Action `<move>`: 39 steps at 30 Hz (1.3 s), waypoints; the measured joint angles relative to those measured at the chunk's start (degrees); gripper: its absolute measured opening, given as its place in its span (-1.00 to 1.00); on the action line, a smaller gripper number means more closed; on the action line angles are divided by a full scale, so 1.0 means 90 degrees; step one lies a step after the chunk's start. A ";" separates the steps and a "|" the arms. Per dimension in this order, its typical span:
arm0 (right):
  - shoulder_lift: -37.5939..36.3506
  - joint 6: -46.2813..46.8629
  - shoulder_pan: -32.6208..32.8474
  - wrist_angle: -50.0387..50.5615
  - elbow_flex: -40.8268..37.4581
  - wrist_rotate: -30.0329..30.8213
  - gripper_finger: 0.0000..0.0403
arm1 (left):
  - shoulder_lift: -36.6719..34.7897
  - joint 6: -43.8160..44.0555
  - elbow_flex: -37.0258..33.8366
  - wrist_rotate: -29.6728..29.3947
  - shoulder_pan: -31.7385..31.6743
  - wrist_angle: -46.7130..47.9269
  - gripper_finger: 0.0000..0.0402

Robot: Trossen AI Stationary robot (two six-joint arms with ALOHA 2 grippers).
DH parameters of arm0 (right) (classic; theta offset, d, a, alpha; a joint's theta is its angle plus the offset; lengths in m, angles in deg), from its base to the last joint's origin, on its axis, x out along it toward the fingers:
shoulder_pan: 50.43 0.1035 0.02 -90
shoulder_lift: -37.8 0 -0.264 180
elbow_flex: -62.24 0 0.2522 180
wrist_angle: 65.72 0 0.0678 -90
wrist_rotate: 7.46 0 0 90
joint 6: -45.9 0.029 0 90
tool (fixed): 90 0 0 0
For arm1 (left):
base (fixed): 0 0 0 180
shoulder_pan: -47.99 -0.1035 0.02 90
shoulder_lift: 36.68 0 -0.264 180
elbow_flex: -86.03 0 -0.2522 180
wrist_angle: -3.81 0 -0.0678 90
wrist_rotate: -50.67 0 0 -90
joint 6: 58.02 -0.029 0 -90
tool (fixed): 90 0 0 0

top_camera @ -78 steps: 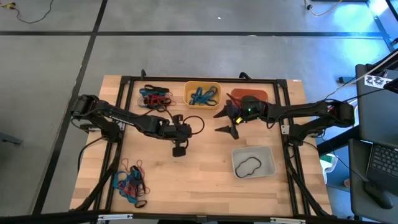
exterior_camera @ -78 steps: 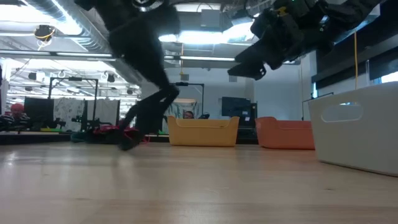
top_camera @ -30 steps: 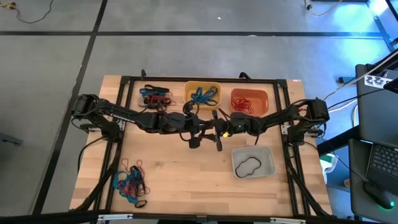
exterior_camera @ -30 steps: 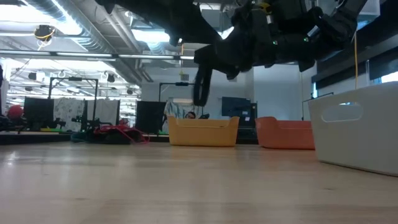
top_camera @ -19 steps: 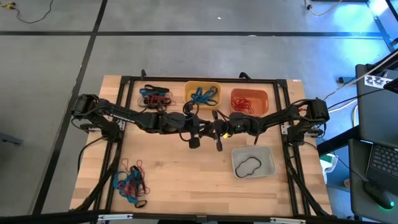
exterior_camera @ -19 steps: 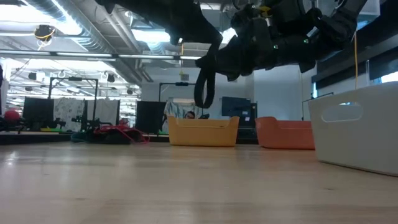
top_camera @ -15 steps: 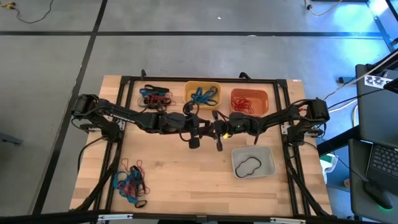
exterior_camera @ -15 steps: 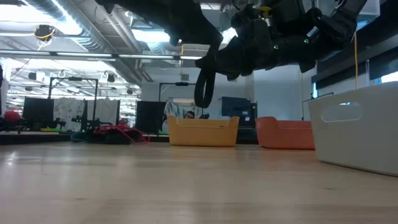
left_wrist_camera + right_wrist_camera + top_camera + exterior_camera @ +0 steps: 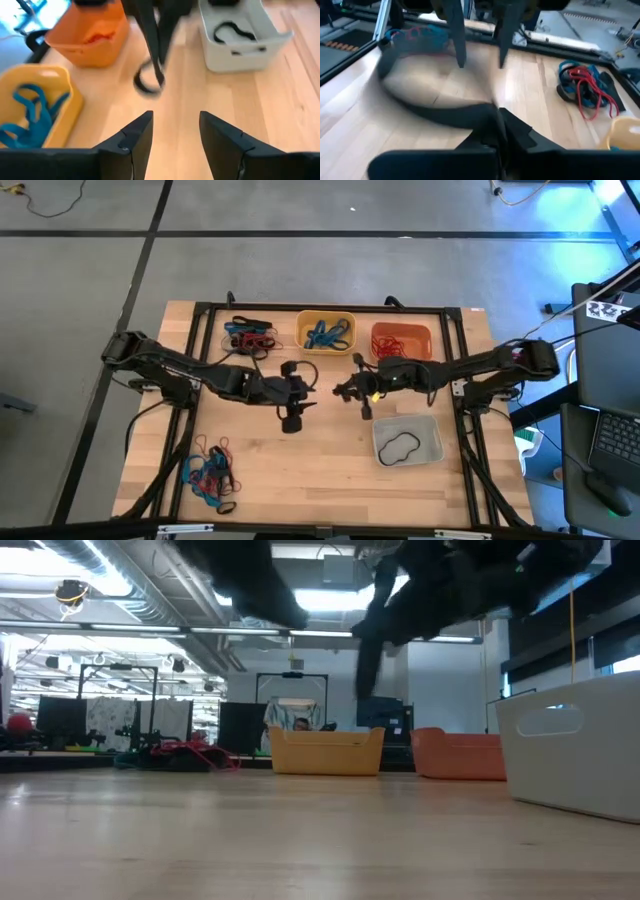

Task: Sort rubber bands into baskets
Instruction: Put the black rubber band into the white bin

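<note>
My right gripper [image 9: 361, 402] hangs above the table's middle, shut on a black rubber band [image 9: 148, 84]. My left gripper [image 9: 292, 418] stands just to its left, open and holding nothing [image 9: 175, 134]. At the far edge, the yellow basket [image 9: 326, 332] holds blue bands and the orange basket [image 9: 401, 340] holds red ones. The pale grey basket [image 9: 407, 440], nearer on the right, holds a black band. Loose mixed bands lie in a far-left pile [image 9: 248, 337] and a near-left pile [image 9: 210, 475]. My right gripper pinches the black band at one spot of its loop [image 9: 487, 114] between its two shut fingers [image 9: 154, 42], which point mostly sideways. The rest of the loop [image 9: 420, 102] hangs slack below the fingers, clear of the table.
A black frame [image 9: 200, 308] runs around the wooden table top. Bare wood lies between the two arms and the near edge. A person sits in the room beyond the yellow basket [image 9: 300, 724].
The two grippers met above the table's middle with the black band between them. My right gripper shut on the band, and my left gripper opened and let go. My left gripper then drew back toward the left and near edge. My right gripper moved right with the swinging band.
</note>
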 joint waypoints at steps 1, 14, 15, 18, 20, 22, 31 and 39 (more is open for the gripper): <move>-0.0173 -0.0001 0.0001 0.0235 0.0000 0.0002 -0.95 | 0.0001 0.0008 -0.0076 0.0000 0.0047 0.0005 -0.21; -0.2395 0.0760 0.1009 0.3682 0.0000 0.0428 -0.93 | 0.0012 0.0053 -0.0620 0.0002 0.0187 -0.0514 -0.21; -0.2480 0.0958 0.1108 0.3882 0.0000 0.0424 -0.93 | 0.0012 0.0055 -0.0620 0.0002 0.0189 -0.0538 -0.21; -0.2684 0.1607 0.1395 0.4612 0.0000 0.0404 -0.93 | 0.0012 0.0057 -0.0620 0.0002 0.0189 -0.0556 -0.21; -0.2701 0.2061 0.1546 0.4969 0.0005 0.0270 -0.93 | 0.0012 0.0058 -0.0620 0.0002 0.0189 -0.0569 -0.21; -0.2695 0.2533 0.1677 0.5458 -0.0002 0.0064 -0.93 | 0.0012 0.0060 -0.0620 0.0000 0.0187 -0.0584 -0.21; -0.2217 0.3814 0.2015 0.6743 0.0000 -0.0104 -0.93 | 0.0012 0.0114 -0.0618 0.0000 0.0188 -0.0574 -0.21; -0.1657 0.4522 0.1995 0.7136 0.0000 -0.0056 -0.79 | 0.0012 0.0114 -0.0618 -0.0002 0.0189 -0.0538 -0.21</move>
